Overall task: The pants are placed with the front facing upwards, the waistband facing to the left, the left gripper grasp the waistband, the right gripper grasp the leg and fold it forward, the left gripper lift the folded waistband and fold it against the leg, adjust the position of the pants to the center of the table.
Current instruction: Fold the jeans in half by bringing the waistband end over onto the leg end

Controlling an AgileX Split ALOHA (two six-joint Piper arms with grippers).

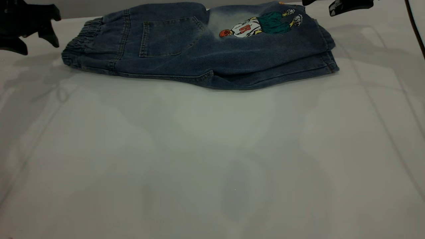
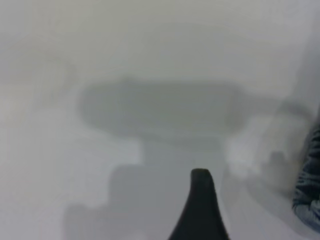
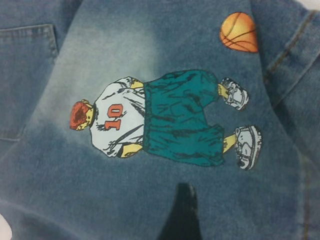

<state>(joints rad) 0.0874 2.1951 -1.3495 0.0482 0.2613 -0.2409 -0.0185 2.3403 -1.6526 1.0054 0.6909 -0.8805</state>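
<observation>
Bare white table fills the near part of the exterior view, with nothing on it up to the far side, where the pants lie folded in half lengthwise, one layer stacked on the other. Their back faces up: a patch pocket sits left of the middle, and a pale faded area on the leg carries a cartoon basketball player print in a white number 10 shirt and green shorts. The waistband, gathered and ruched, points to the left end, while the stitched hems lie stacked at the right end. Just left of the waistband and apart from it, the left gripper hangs above the table near the view's left edge; its pointed fingers look spread and hold nothing, and its wrist view shows one dark fingertip over bare tabletop with only a sliver of denim at the side. Over the far right end of the pants, the right gripper is mostly cut off by the frame edge, but it is open; its wrist view looks straight onto the print and an orange basketball print, with one fingertip in front of the denim.
</observation>
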